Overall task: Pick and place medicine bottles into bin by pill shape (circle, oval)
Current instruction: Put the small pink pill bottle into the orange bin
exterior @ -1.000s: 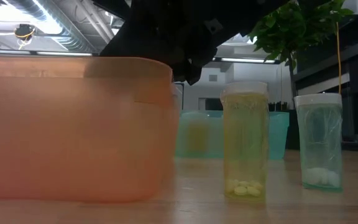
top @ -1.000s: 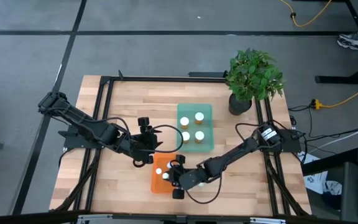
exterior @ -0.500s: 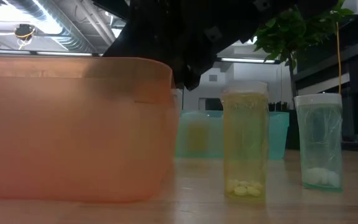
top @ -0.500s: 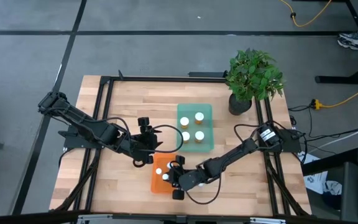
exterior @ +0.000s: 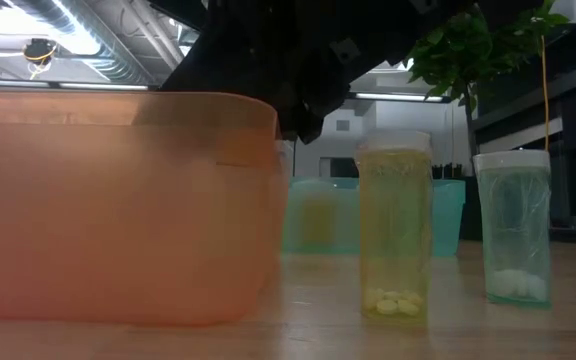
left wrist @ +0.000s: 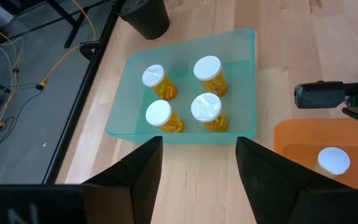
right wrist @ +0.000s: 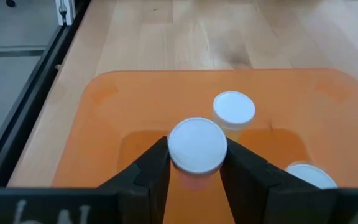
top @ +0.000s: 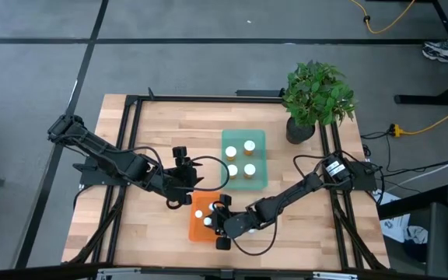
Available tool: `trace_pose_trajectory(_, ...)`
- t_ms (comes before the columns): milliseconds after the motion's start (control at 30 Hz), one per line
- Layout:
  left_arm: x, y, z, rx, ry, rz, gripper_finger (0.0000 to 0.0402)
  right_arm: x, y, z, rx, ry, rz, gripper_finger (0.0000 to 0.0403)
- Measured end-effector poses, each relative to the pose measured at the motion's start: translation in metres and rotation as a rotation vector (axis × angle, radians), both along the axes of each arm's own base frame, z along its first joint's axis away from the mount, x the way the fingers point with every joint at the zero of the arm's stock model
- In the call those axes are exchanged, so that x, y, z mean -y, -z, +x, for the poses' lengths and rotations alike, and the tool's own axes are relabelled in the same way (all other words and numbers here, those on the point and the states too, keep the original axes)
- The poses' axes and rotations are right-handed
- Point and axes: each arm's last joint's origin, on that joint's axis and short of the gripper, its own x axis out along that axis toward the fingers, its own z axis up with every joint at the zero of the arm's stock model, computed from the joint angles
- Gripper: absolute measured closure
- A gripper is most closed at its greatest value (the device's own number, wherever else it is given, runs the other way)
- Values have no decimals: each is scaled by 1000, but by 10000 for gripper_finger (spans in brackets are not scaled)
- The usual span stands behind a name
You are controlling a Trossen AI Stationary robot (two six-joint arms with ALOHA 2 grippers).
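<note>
An orange bin (right wrist: 104, 106) near the table's front edge holds three white-capped medicine bottles. One bottle (right wrist: 196, 144) stands upright between the fingers of my right gripper (right wrist: 196, 167), which reaches into the bin (top: 195, 231) from the right. Two others (right wrist: 234, 109) (right wrist: 309, 174) stand beside it. A green bin (left wrist: 241, 74) holds several bottles upright. My left gripper (left wrist: 197, 180) hovers open over bare table left of the green bin (top: 243, 180). Two more bottles (exterior: 395, 230) (exterior: 513, 228) stand on the table in the low view. My right gripper has the bottle between its two fingers (right wrist: 157, 163), just under the white cap's rim (right wrist: 174, 163). The fingers come slanting down from the table's right side. The bottle is upright inside the orange bin. The cap hides whether its base rests on the bin's floor.
A potted plant (top: 317, 97) stands at the table's far right corner. Black frame rails (top: 127, 124) run along the table's edges. Bare wood lies at the far left of the table and right of the green bin.
</note>
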Motion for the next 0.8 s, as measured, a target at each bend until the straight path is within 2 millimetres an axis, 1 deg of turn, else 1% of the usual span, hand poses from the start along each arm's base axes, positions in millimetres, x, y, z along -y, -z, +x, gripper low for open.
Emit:
trace_pose_trajectory(300,0,0,0,0,0,0,206,0,-2,0,-1,-1,-1,270)
trace_pose_trajectory(600,0,0,0,-1,0,0,206,7,0,3,-35,-11,70,269)
trace_pose_trajectory(800,0,0,0,0,0,0,206,7,0,2,-40,-19,71,269)
